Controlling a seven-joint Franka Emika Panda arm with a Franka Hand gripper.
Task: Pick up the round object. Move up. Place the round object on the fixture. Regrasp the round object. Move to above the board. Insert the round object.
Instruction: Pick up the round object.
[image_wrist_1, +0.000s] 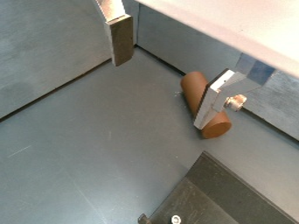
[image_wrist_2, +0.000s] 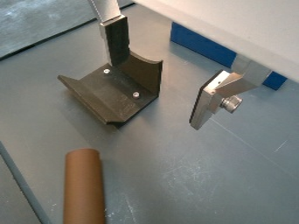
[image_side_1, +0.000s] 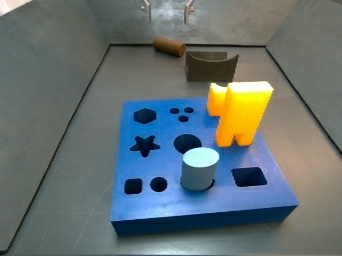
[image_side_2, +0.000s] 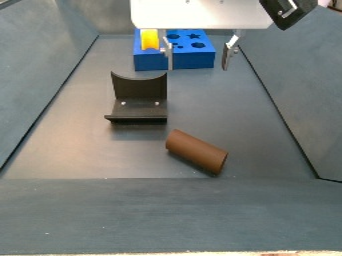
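Observation:
The round object (image_side_2: 197, 150) is a brown peg lying on its side on the grey floor, clear of the fixture (image_side_2: 136, 98). In a wrist view the peg (image_wrist_1: 201, 98) shows partly behind one silver finger (image_wrist_1: 218, 98); in a wrist view it (image_wrist_2: 82, 185) lies beyond the fixture (image_wrist_2: 117, 87). My gripper (image_wrist_1: 163, 92) hangs open above the floor with nothing between its fingers, over the ground between peg and fixture. It shows at the upper edge in both side views (image_side_1: 167, 12) (image_side_2: 198, 66). The blue board (image_side_1: 160, 185) lies further off.
On the board stand a tall yellow-orange block (image_side_1: 238, 110) and a pale grey-blue cylinder (image_side_1: 199, 168). Grey walls (image_side_1: 67, 120) close in the floor on all sides. A strip of the board (image_wrist_2: 222, 57) shows past the fixture in a wrist view.

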